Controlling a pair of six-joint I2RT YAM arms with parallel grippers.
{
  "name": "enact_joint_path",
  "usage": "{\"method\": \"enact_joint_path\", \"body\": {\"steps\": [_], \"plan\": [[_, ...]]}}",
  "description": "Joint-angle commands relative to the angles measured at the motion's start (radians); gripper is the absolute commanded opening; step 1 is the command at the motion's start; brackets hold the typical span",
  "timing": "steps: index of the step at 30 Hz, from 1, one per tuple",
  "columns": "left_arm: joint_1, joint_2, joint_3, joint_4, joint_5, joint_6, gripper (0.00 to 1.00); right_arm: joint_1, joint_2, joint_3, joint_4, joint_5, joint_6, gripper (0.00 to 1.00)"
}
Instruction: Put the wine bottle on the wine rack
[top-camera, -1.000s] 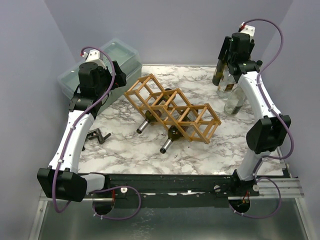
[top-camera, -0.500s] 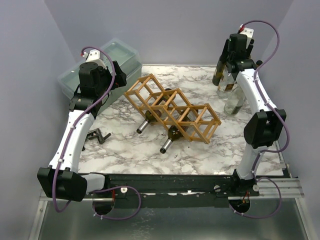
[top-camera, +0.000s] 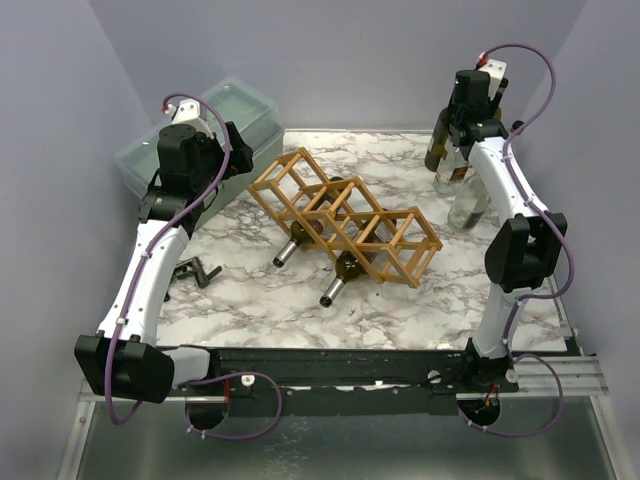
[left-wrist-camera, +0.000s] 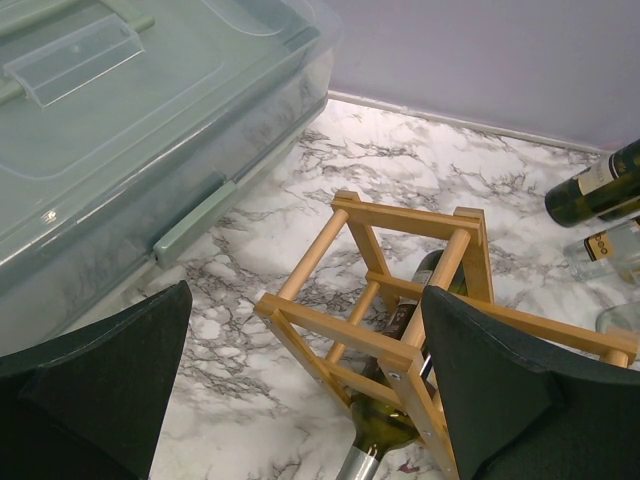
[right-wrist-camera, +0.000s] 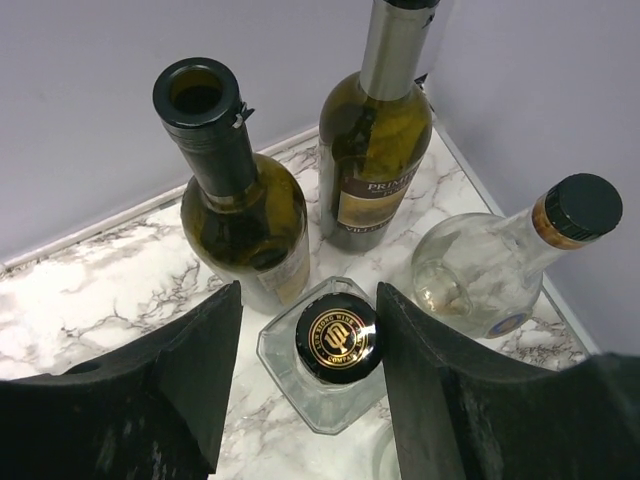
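Note:
The wooden wine rack (top-camera: 345, 220) lies mid-table, with two dark bottles in its cells, their necks (top-camera: 335, 288) poking out toward me. My right gripper (top-camera: 465, 105) hangs open over a group of upright bottles at the back right. In the right wrist view its jaws (right-wrist-camera: 310, 330) straddle, from above, the black gold-printed cap (right-wrist-camera: 338, 338) of a clear square bottle without touching it. Two green wine bottles (right-wrist-camera: 245, 215) (right-wrist-camera: 375, 150) stand just behind. My left gripper (left-wrist-camera: 305, 340) is open and empty above the rack's left end (left-wrist-camera: 400, 300).
A clear round bottle with a black cap (right-wrist-camera: 490, 270) stands right of the square one, near the right wall. A lidded plastic container (top-camera: 200, 140) fills the back left corner. A small black object (top-camera: 197, 270) lies on the marble at the left.
My right arm has moved slightly lower over the bottle group. The left arm, rack and bottles have not moved.

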Motion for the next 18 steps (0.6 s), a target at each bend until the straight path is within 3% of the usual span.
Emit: {"method": "enact_joint_path", "body": {"steps": [1, 13, 18], "plan": [[-0.004, 0.004, 0.006, 0.003, 0.023, -0.006, 0.98, -0.005, 0.051, -0.006, 0.038, 0.033, 0.004, 0.59], [-0.004, 0.011, 0.006, 0.002, 0.026, -0.009, 0.98, -0.006, 0.101, -0.004, 0.072, 0.052, -0.039, 0.56], [-0.004, 0.013, 0.006, 0.003, 0.024, -0.009, 0.98, -0.005, 0.111, -0.013, 0.092, 0.045, -0.070, 0.43]]}}
